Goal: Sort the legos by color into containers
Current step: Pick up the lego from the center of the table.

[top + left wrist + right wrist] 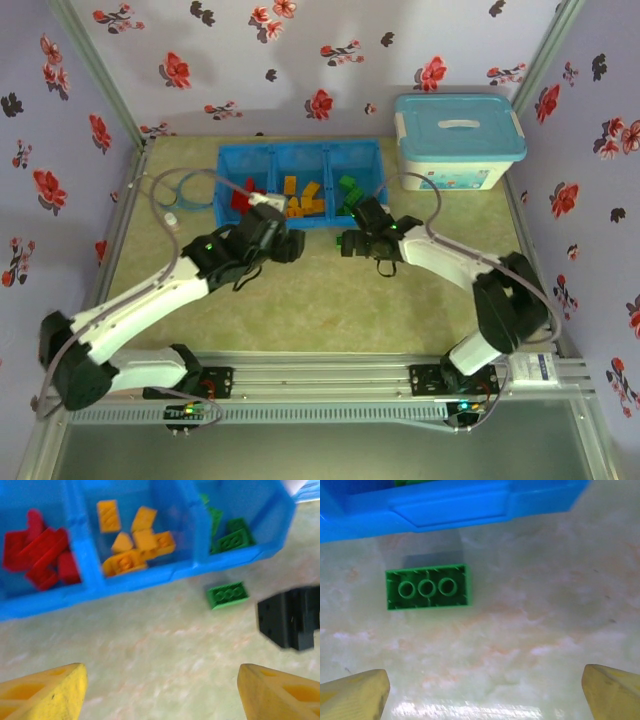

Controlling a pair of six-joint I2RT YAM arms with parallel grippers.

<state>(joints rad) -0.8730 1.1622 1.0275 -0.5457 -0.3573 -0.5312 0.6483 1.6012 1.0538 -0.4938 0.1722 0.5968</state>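
The right gripper stands wide open and empty, with one green brick lying hollow side up on the table, just short of the wall of the blue tray. The brick looks light, stiff and slick, so a pinch across its two long flat sides seems best. The left gripper, also spread and empty, faces what blurrily appear to be sorted bricks, red, orange and green.

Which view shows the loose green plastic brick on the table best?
Right wrist: the green rectangular plastic brick lies large and sharp, hollow underside up, just off the translucent blue plastic tray. Left wrist shows it small and blurred.
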